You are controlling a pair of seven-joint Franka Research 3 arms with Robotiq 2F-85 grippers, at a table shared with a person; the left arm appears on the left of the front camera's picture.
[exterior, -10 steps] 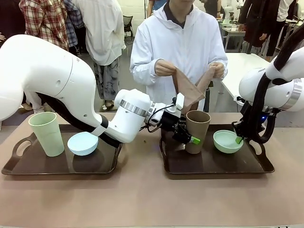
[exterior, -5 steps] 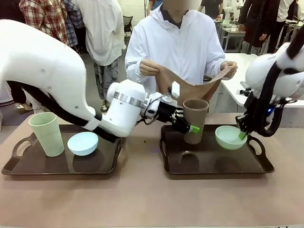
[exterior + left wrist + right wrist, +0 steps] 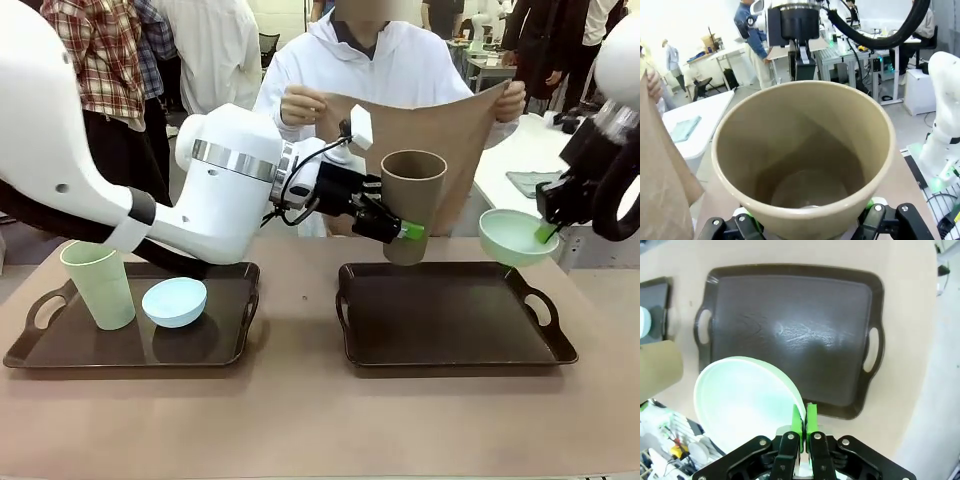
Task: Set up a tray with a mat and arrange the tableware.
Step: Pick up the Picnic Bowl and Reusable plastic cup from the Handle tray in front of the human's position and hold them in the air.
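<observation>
My left gripper (image 3: 405,232) is shut on the brown tumbler (image 3: 411,205), holding it upright in the air above the right tray (image 3: 450,340); its open mouth (image 3: 802,150) fills the left wrist view. My right gripper (image 3: 545,233) is shut on the rim of the mint green bowl (image 3: 515,236), lifted over that tray's right end; the bowl (image 3: 747,400) hangs above the bare tray (image 3: 790,335). A person holds a brown mat (image 3: 440,125) spread out behind the tumbler. The pale green tumbler (image 3: 98,282) and light blue bowl (image 3: 174,301) stand on the left tray (image 3: 130,350).
The two dark trays lie side by side on the tan table, with a narrow gap between them. The person stands at the far edge, both hands raised holding the mat. Other people and tables show farther back.
Both grippers have risen with their loads: the brown tumbler and the mint bowl have left the right tray. The person has unfolded the mat and holds it spread wide.
</observation>
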